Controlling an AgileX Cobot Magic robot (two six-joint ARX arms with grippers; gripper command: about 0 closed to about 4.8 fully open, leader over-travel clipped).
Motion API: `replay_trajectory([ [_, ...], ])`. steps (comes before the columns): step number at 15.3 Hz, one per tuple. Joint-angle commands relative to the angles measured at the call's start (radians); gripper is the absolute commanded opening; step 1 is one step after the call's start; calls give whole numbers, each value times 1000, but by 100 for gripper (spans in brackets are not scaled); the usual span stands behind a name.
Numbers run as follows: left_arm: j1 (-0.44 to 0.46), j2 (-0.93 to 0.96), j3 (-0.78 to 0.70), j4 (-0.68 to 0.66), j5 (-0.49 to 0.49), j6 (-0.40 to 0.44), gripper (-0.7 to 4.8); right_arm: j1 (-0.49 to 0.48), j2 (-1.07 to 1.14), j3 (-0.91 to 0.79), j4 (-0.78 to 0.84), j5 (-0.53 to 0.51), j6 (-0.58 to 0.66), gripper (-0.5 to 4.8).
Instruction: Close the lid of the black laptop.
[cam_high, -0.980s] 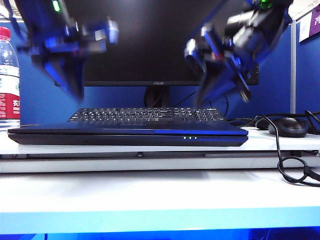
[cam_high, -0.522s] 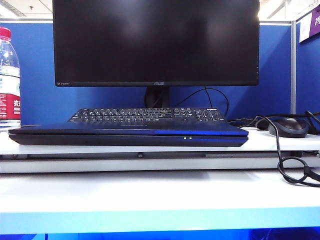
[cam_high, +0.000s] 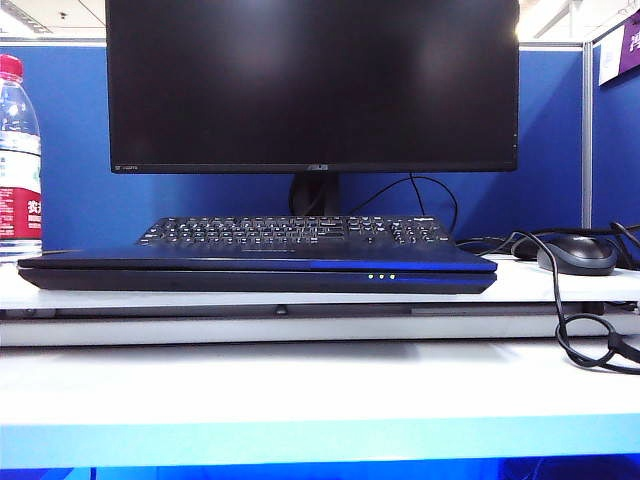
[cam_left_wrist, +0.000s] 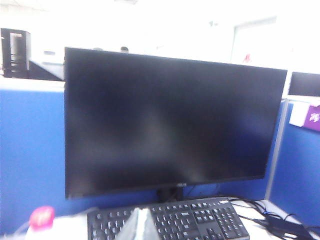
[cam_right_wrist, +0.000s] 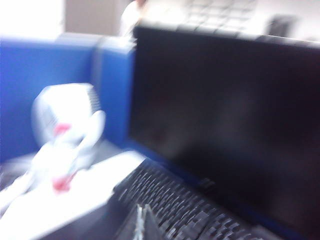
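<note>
At the far left of the exterior view a water bottle (cam_high: 18, 150) stands on the white desk (cam_high: 300, 385). Neither arm shows in that view. The left gripper (cam_left_wrist: 137, 216) appears only in its own wrist view, as a pale tip low in the frame with its claws seemingly drawn together. It hangs above the desktop keyboard (cam_high: 295, 231) and faces the dark ASUS monitor (cam_high: 312, 85).

The black laptop (cam_high: 250, 279) lies flat across the lower middle of the frame, just in front of that keyboard. The lid (cam_high: 250, 258) looks fully down on the base, so the task seems all but done.

What remains, by my reckoning, is to confirm the closure and keep both arms well clear of the lid. The seam should be checked for evenness from the left corner to the right. If one side gapes, a flat, gentle press near the front edge would suit better than a poke with a fingertip.

The laptop shows as a wide, slim black slab with a tapered underside. A bluish sheen runs along its front edge, and three tiny green lights (cam_high: 380, 276) sit right of centre.

Further right, the right gripper (cam_right_wrist: 142, 214) shows blurred in its wrist view, claws together and holding nothing. A mouse (cam_high: 578, 253) and looping cables (cam_high: 575, 330) lie at the right edge.
</note>
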Motion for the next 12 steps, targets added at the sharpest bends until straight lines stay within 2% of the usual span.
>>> replay_trajectory([
  [1,1,-109,-72,6,-72,-19,-4,0,-178,-170,157,164,96,-1],
  [2,1,-152,-104,7,-107,-19,-4,0,-272,-248,158,208,99,-1],
  [4,1,-195,-159,5,-106,-28,-4,0,-392,-354,155,219,139,-1],
  [6,1,-219,-209,6,-50,-95,-4,0,-465,-420,146,217,181,-2],
  [7,1,-224,-244,8,8,-147,-4,0,-504,-464,112,214,201,-1],
  [10,1,-224,-324,6,84,-159,-4,0,-544,-512,26,169,235,-2],
  [12,1,-224,-394,8,97,-207,-4,0,-580,-569,19,146,256,-1],
])
